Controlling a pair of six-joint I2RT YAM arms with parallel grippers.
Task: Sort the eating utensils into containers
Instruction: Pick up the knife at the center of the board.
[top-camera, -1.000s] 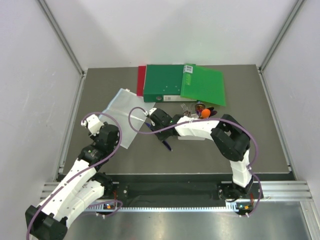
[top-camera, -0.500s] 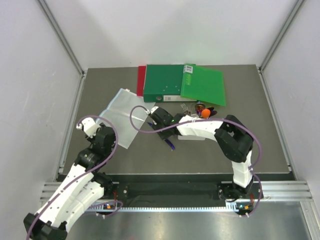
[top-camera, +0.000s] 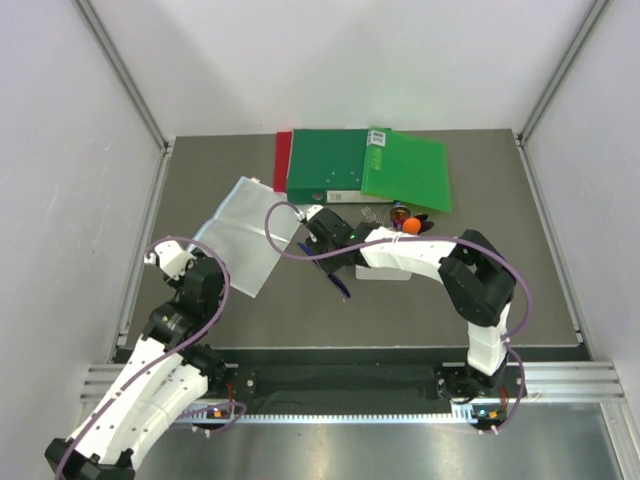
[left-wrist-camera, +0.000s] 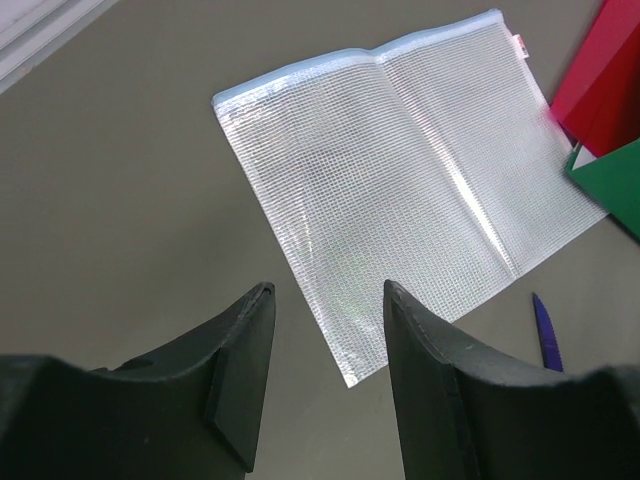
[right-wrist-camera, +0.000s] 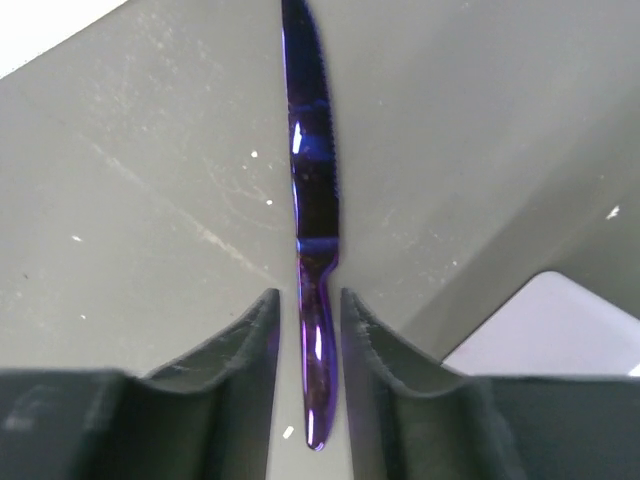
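Knife, dark blue, lies on the table beside the white bin.

We see our left arm and right arm, built of white shells with black joints. A purple cable loops along each, and the claw fingers are matte black.

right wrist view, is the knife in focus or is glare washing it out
Right wrist: the purple knife is sharp, with small white glints on blade and handle; the near fingers look soft. Left wrist: a bright glare streak runs along the fold of the clear pouch.
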